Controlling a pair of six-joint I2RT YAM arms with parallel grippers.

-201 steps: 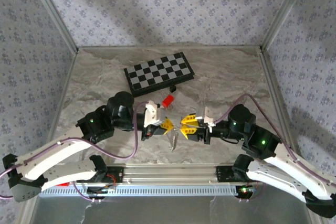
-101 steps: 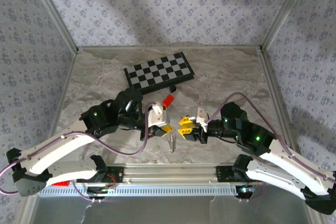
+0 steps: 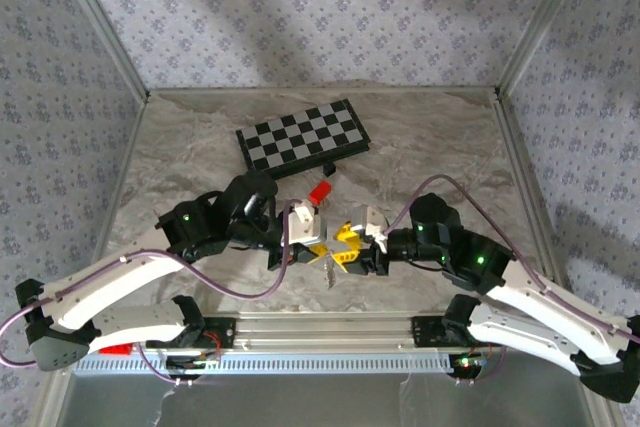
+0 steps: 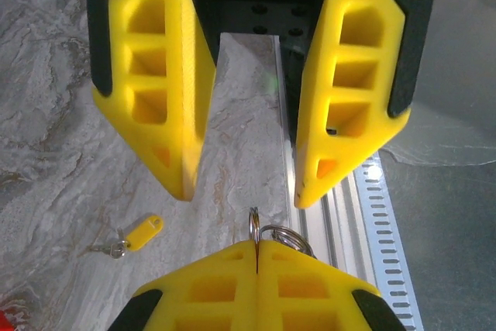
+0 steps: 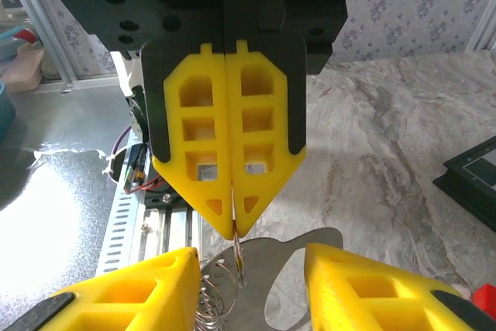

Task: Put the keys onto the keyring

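Note:
My left gripper (image 4: 257, 244) (image 3: 316, 238) is shut on the keyring (image 4: 253, 224), a thin silvery wire ring standing up between its yellow fingertips, with further rings (image 4: 288, 235) linked beside it. In the right wrist view the keyring (image 5: 239, 263) hangs from those shut fingers with a coil of rings (image 5: 211, 300) and a flat silvery metal piece (image 5: 298, 263). My right gripper (image 5: 248, 263) (image 3: 350, 247) is open, its fingers on either side of the ring, apart from it. A key with a yellow plastic head (image 4: 139, 232) lies on the table to the left.
The black-and-white chessboard (image 3: 303, 139) lies at the back centre, with a small red piece (image 3: 320, 191) between it and the grippers. The metal rail (image 3: 320, 332) runs along the table's near edge, in front of the grippers. Patterned walls enclose the marble table (image 3: 440, 147).
Both grippers have come together at the table's front centre. The right gripper has opened wider and now straddles the left gripper's tips and the ring. The left stays shut.

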